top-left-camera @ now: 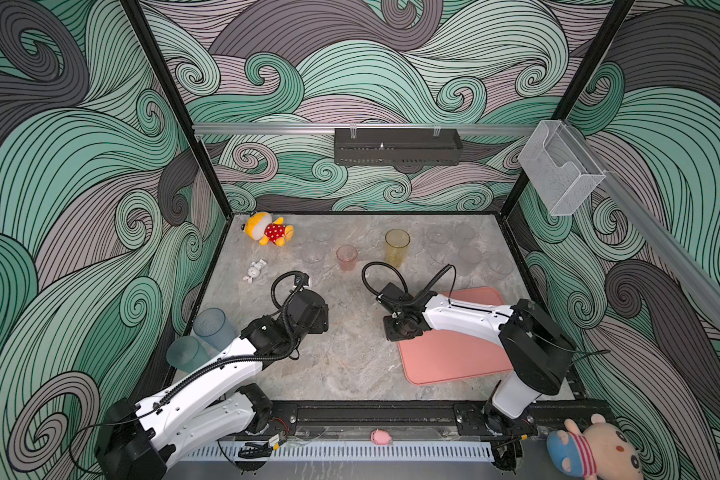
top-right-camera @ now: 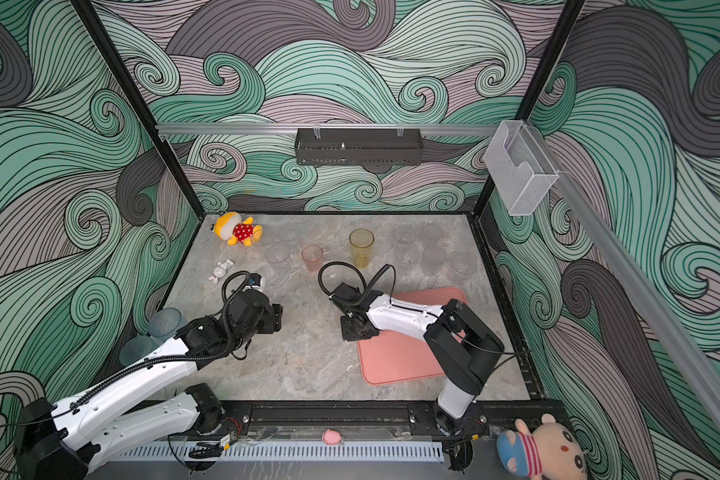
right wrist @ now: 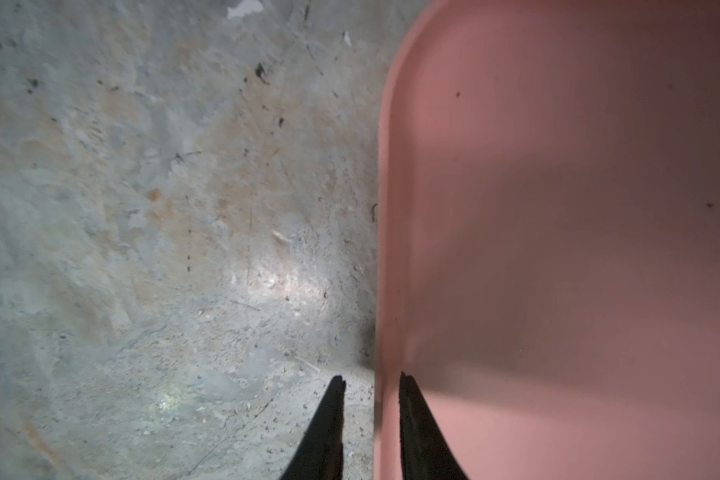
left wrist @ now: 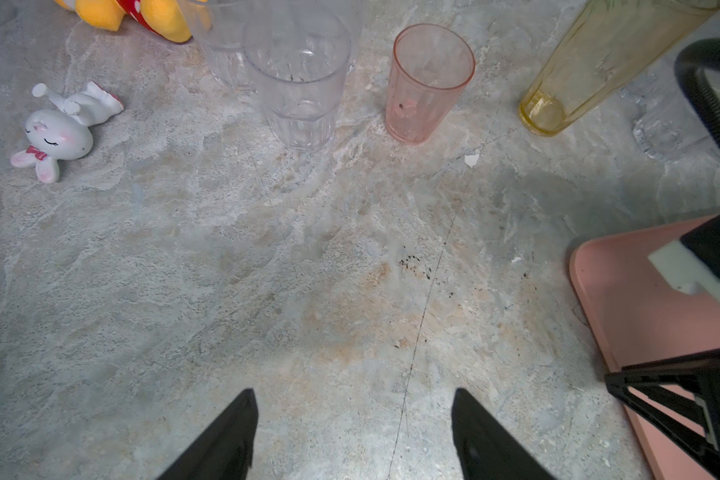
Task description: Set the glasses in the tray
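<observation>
The right gripper (right wrist: 371,376) straddles the tray (right wrist: 558,208) rim, jaws narrow, grip uncertain, probably to shift it toward the glasses (top-left-camera: 346,257) standing beyond (left gripper (left wrist: 353,391) wide, empty).

tray (top-left-camera: 445,361): on table (top-left-camera: 341,370), front right | glasses (top-left-camera: 397,247): row along back, behind tray; two more at left edge, front, well apart from tray | toys (top-left-camera: 267,229): back left, left of row

Extended left arm (top-left-camera: 208,374) reaches forward over the surface (left wrist: 267,270); left end effector (left wrist: 354,419) fingers wide apart, empty. Then right arm (top-left-camera: 466,313) reaches inward, wrist pitched down, right end effector (right wrist: 371,382) low, fingers narrowly apart.
</observation>
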`<state>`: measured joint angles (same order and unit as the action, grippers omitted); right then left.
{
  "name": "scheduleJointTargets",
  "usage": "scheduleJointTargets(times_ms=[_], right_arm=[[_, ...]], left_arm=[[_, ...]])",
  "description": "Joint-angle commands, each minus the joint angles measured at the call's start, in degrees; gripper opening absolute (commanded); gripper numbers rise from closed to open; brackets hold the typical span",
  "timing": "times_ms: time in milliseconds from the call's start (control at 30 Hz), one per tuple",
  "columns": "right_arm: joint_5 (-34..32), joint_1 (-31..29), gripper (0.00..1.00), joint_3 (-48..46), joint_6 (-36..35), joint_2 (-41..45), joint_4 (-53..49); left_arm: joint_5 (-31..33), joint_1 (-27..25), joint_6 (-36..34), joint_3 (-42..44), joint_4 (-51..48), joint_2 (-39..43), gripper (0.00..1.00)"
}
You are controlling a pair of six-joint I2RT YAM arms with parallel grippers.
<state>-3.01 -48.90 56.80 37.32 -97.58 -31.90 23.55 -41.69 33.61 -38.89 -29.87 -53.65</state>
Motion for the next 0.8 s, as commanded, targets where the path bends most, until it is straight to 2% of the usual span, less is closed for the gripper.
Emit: scheduleJointTargets(times_ms=[0, 200, 400, 533, 633, 767], right_arm=[[-2.30, -0.14, 0.17, 2.44, -0.67, -1.98, -0.13], [-0.87, -0.23, 0.08, 5.00, -0.34, -4.95, 0.82], [3.39, -0.96, 0.06, 10.55, 1.61, -8.81, 2.51], [4.25, -2.36, 0.06, 15.32, 5.61, -12.83, 3.68], [6.35, -3.23, 0.06, 17.80, 10.92, -15.85, 8.35], [5.63, -4.52, 0.06, 25.82, 12.77, -21.13, 6.92]], left_arm=[[2.92, 0.53, 1.55, -1.73, -2.03, 0.13, 0.76], [2.49, 3.72, 1.38, -5.22, -5.71, 1.73, 0.76], [2.29, 7.33, -0.02, -6.16, -7.00, 5.43, 0.76], [1.47, 9.18, -0.63, -6.38, -8.79, 6.65, 0.75], [-0.81, 10.63, -0.32, -6.36, -9.31, 7.43, 0.70], [-2.04, 11.41, 0.56, -6.37, -10.08, 8.00, 0.70]])
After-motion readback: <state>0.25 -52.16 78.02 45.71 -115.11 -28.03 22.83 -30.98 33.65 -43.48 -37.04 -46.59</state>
